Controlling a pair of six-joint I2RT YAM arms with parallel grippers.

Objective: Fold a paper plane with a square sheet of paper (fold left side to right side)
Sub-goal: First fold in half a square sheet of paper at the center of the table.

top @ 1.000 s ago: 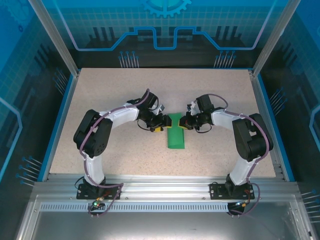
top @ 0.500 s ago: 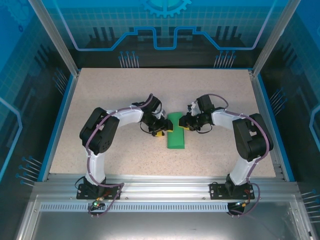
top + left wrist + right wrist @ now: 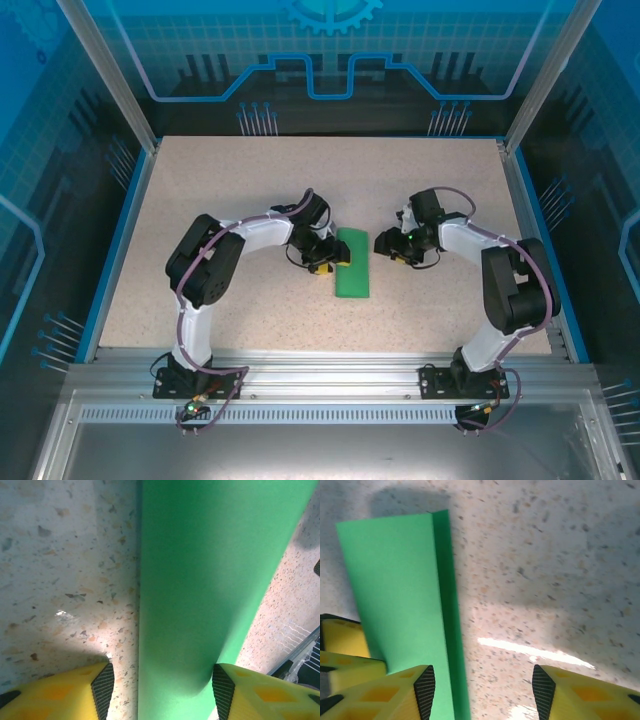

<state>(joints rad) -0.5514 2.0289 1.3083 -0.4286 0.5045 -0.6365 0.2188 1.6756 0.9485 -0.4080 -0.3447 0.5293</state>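
Since the earlier frame the right gripper (image 3: 383, 244) has drawn back to the right off the green sheet of paper (image 3: 353, 270) and its jaws have parted. The left gripper (image 3: 332, 262) has shifted slightly nearer along the sheet's left edge.

Top external view: the sheet lies as a long folded strip on the speckled table (image 3: 220, 190), between the two grippers. The left gripper touches its left edge. The right gripper stands just beside its far right corner, apart from it.

Left wrist view: the left gripper (image 3: 160, 690) has its jaws open and straddles the strip (image 3: 210, 580). Bare table shows between the left finger and the paper. The paper's other edge meets the right finger's pad (image 3: 220, 690).

Right wrist view: the right gripper (image 3: 480, 690) is open, its gap over bare table. The sheet (image 3: 395, 580) lies to the left, with a lower layer showing as a narrow darker band along its edge. One yellow finger (image 3: 395, 695) overlaps the paper's near end.
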